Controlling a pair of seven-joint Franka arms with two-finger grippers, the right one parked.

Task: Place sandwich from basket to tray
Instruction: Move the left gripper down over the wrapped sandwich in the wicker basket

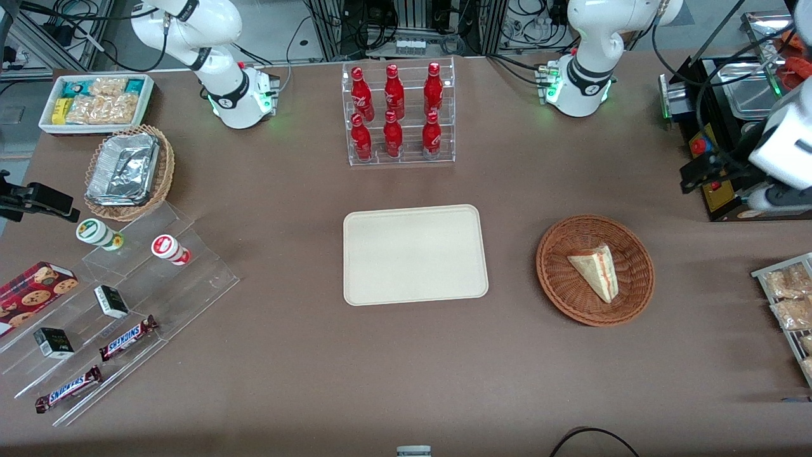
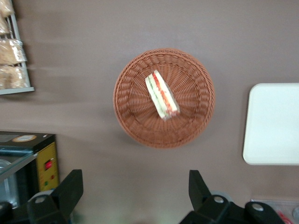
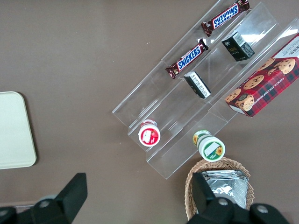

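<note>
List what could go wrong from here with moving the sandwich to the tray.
1. The sandwich is a narrow wedge lying at a slant in the basket; if the open fingers do not line up with it, they may push it aside.
2. The gripper hangs high above the table, so a descent off centre could strike the basket rim.
3. A hard squeeze may crush the soft bread before it reaches the tray.

You see the tray (image 2: 273, 123) cut off at the wrist view's edge, and only the fingers (image 2: 70, 189) of your end effector (image 2: 135, 193) show, spread wide.
</note>
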